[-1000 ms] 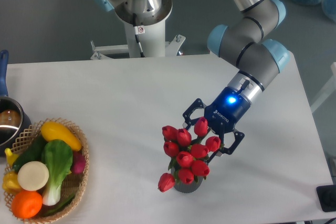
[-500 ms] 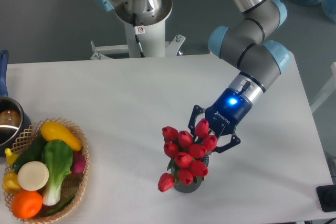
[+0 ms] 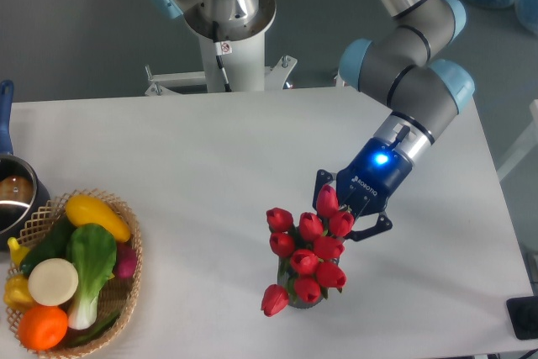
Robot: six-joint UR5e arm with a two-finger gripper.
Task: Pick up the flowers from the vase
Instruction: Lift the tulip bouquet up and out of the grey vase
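"Where's the bunch of red tulip buds on green stems (image 3: 307, 251)?"

"I see it low and centre-right on the white tabletop (image 3: 210, 166), stems mostly hiding the dark vase (image 3: 296, 302). My tool (image 3: 343, 218), just to the right, looks clamped on the stems beneath the buds."

"Next?"

"I'd lift straight up, slowly, so the vase isn't dragged or tipped."

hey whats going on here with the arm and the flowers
A single robot arm has its gripper closed around the upper part of a bunch of red tulips. The bunch stands near the front of the white table, and the dark vase is almost hidden beneath the blooms, so it is unclear whether the stems have come out. A basket of vegetables and a metal pot sit untouched at the left edge.
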